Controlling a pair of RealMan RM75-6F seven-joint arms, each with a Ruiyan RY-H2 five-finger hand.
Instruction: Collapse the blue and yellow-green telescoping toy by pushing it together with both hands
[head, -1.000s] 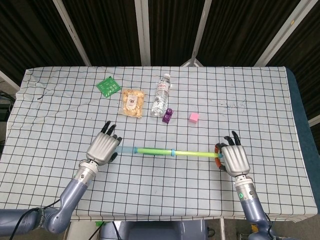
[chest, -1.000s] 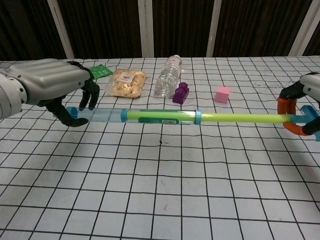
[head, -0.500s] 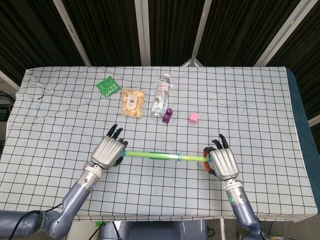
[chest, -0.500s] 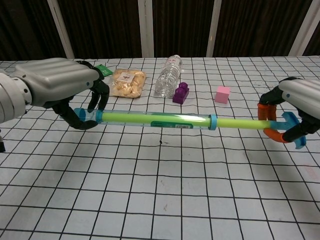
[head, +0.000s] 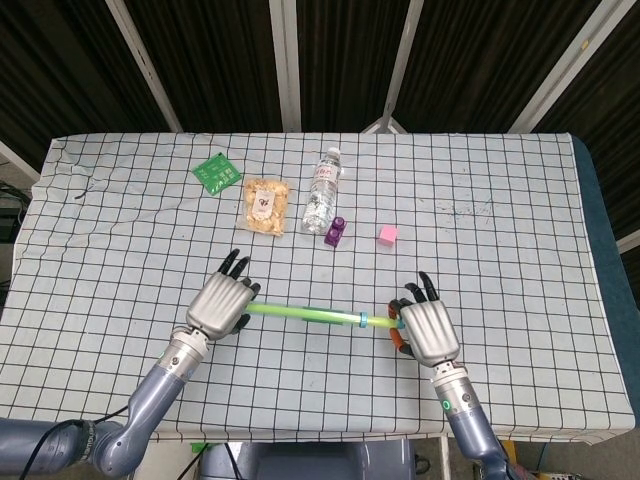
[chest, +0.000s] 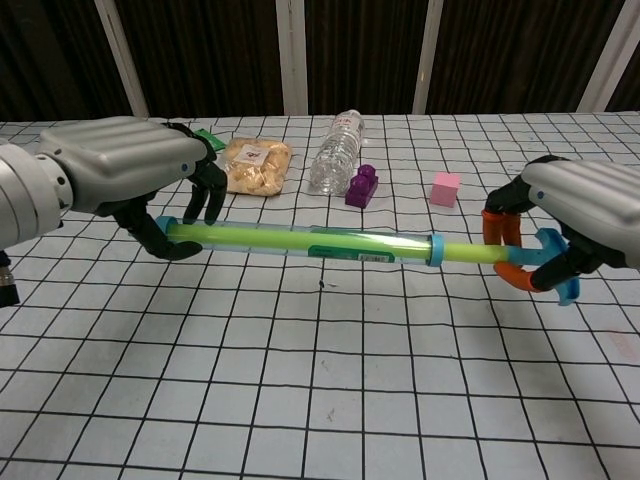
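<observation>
The telescoping toy (chest: 320, 241) is up in the air, just above the checked worktop (head: 520, 200), and it lies sideways, stretched from one hand to the other. The left hand (chest: 130, 180) has its fingers curled around the blue end of the tube. The right hand (chest: 575, 215) holds the other end, where the blue handle (chest: 515, 250) is (I can't tell exactly how its fingers sit around the handle, but it does have hold of it).

The long line of the toy runs straight between the two hands, so each hand has the toy pointing right at the other hand. That is the thing that matters here. To make the toy shorter, I think the hands need to push toward each other along that line, not up or down. If one hand tips, the thin yellow-green rod (chest: 462, 251) might bend or jam at the blue ring (chest: 437, 250).

A short piece of the rod shows between the ring and the handle, so I would say the toy is mostly squashed but not all the way.

Farther back on the worktop sit a water bottle (head: 321, 191), a snack bag (head: 264, 205), a purple block (head: 335, 231), a pink cube (head: 388, 235) and a green packet (head: 217, 172), all well away from the hands.
</observation>
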